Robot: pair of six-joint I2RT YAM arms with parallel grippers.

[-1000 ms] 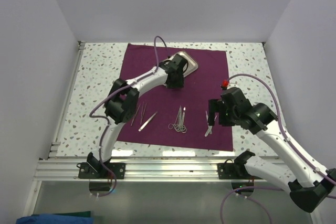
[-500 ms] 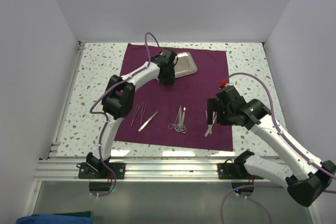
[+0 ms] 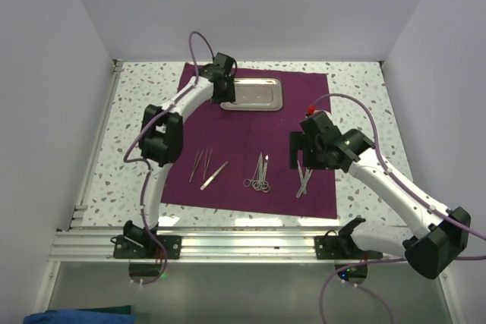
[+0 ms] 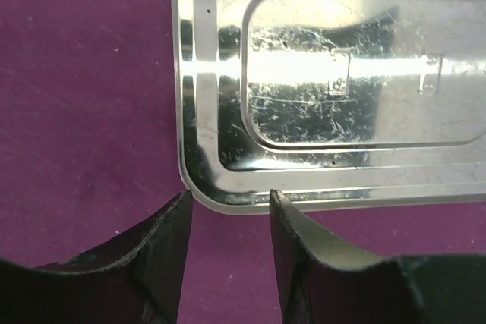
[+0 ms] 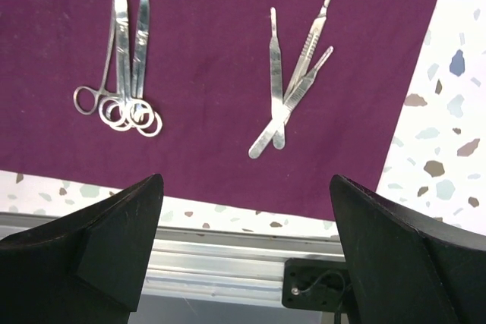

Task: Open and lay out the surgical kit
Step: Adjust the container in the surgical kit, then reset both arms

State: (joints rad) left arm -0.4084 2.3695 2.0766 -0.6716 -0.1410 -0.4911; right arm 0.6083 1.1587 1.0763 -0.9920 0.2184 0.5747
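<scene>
No text, label, brand, number or sign can be read in any of the views. The shiny rectangular steel tray (image 4: pixel 326 111) shows only scratches, glare and two small raised marks on its floor, none of them legible as lettering.

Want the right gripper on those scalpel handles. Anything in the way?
Nothing visible. The scalpel handles lie uncovered on the cloth, just ahead of the open right gripper. The ring-handled forceps lie off to one side, apart from them.
</scene>
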